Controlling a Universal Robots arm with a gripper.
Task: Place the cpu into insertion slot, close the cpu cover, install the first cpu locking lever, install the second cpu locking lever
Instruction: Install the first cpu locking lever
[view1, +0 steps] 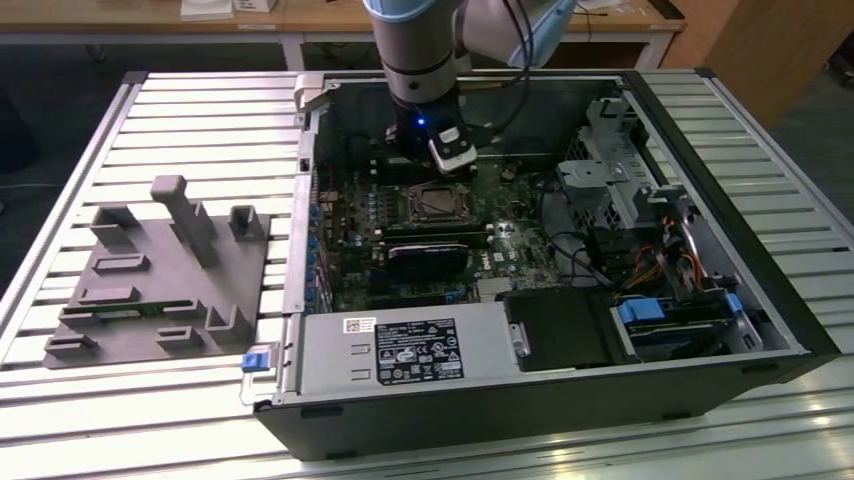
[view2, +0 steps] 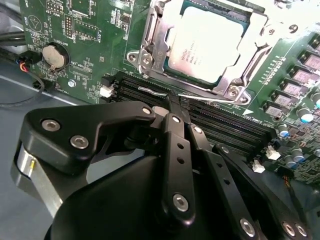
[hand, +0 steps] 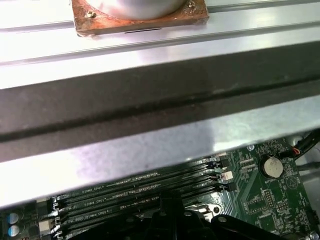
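Down over the motherboard (view2: 75, 25), the pincer (view2: 173, 104) has its fingers drawn together, tips at a thin silver lever (view2: 210, 98); whether they grip it is unclear. Just beyond, the cpu (view2: 207, 42) lies in the insertion slot (view1: 434, 203) under the lowered cpu cover (view2: 151, 40), inside a computer case (view1: 534, 410) on the counter (view1: 200, 120).

A large black sticker (view1: 414, 352) on the power supply (view1: 400, 372) carries rows of white print and round marks, too small to read. The cpu (view2: 210, 42) has faint dark lines of print on its pale top. White lettering and a triangle sign (view2: 34, 22) stand on the green motherboard (view2: 75, 30). In the first wrist view, small white lettering runs along the memory slots (hand: 140, 192).
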